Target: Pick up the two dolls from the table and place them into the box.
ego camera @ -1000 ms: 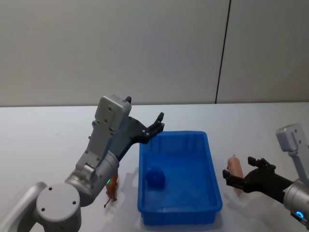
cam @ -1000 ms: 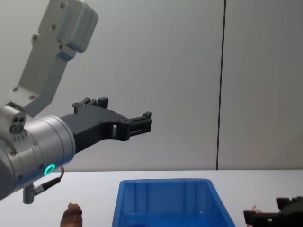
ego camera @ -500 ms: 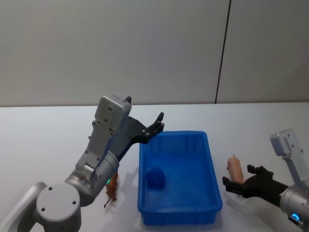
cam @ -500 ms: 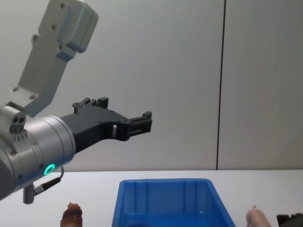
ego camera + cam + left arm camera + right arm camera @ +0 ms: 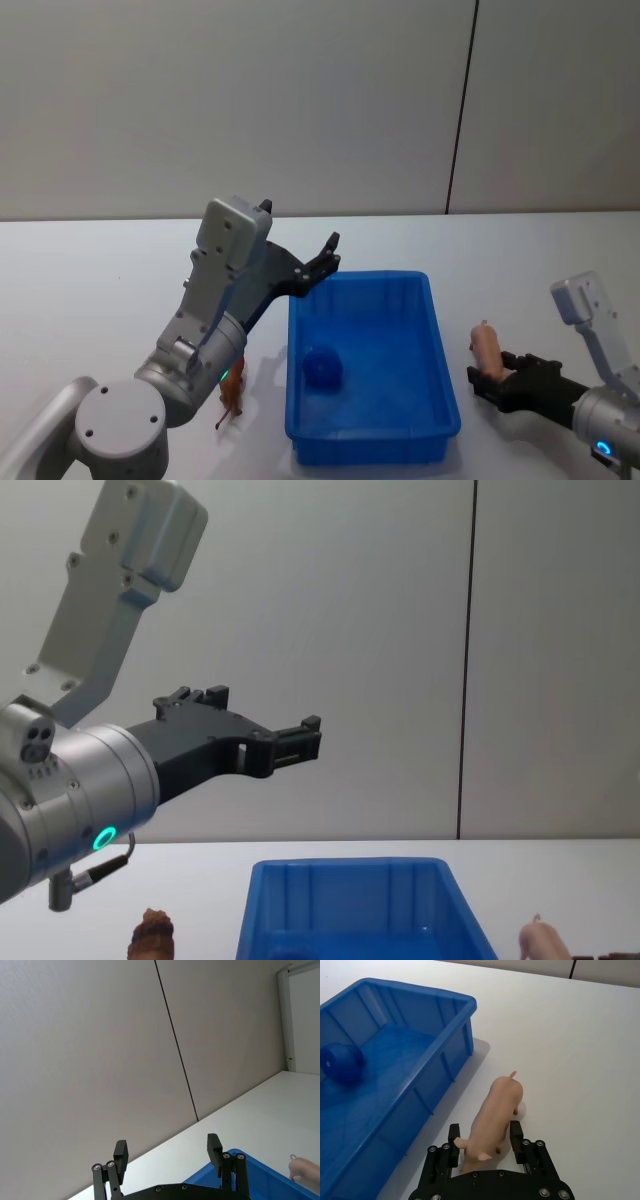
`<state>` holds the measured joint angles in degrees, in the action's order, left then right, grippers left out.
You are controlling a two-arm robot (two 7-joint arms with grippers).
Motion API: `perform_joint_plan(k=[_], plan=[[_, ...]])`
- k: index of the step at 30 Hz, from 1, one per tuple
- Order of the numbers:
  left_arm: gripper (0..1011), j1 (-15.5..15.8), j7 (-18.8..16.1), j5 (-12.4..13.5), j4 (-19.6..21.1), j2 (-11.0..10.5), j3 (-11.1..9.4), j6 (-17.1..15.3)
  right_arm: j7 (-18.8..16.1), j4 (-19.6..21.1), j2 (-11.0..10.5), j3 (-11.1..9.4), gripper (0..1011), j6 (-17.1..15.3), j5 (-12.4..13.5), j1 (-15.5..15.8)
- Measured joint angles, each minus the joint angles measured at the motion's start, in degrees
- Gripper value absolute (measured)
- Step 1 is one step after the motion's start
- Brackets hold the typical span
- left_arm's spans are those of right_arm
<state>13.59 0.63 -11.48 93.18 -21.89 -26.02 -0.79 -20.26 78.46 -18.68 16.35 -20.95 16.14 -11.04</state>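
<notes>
The right end effector [image 5: 485, 1134], fingers spread, straddles the head end of a smooth pale pink pig doll [image 5: 496, 1107] on the white tabletop [image 5: 580, 1040], just right of the bright blue plastic box [image 5: 445, 1055]. The left end effector [image 5: 325, 255], also spread, hangs above the box's far left corner. A lumpy reddish-brown doll [image 5: 232, 398] stands left of the box.

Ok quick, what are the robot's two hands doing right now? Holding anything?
Left gripper: open, holding nothing, raised in the air.
Right gripper: open, its fingers on either side of the pink doll.
</notes>
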Motion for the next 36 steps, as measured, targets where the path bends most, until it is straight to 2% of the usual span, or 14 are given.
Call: perform_joint_plan(k=[3, 8, 10, 16, 24, 36], plan=[[1001, 0.0, 0.0, 0.0, 0.0, 0.0, 0.0, 0.0, 0.2, -0.3, 0.1, 0.0, 566, 0.0, 0.0, -0.2], [1001, 0.0, 0.0, 0.0, 0.0, 0.0, 0.0, 0.0, 0.6, -0.7, 0.2, 0.0, 394, 0.0, 0.0, -0.5], [1001, 0.0, 0.0, 0.0, 0.0, 0.0, 0.0, 0.0, 0.8, -0.7, 0.2, 0.0, 367, 0.1, 0.0, -0.5], [1001, 0.0, 0.0, 0.0, 0.0, 0.0, 0.0, 0.0, 1.3, -0.1, 0.1, -0.1, 363, 1.3, -0.4, -0.5], [1001, 0.0, 0.0, 0.0, 0.0, 0.0, 0.0, 0.0, 1.1, 2.9, -0.2, -0.1, 363, 3.9, -1.4, -0.2], [1001, 0.0, 0.0, 0.0, 0.0, 0.0, 0.0, 0.0, -3.3, 8.1, -0.1, 0.5, 363, 6.9, -2.7, -0.8]])
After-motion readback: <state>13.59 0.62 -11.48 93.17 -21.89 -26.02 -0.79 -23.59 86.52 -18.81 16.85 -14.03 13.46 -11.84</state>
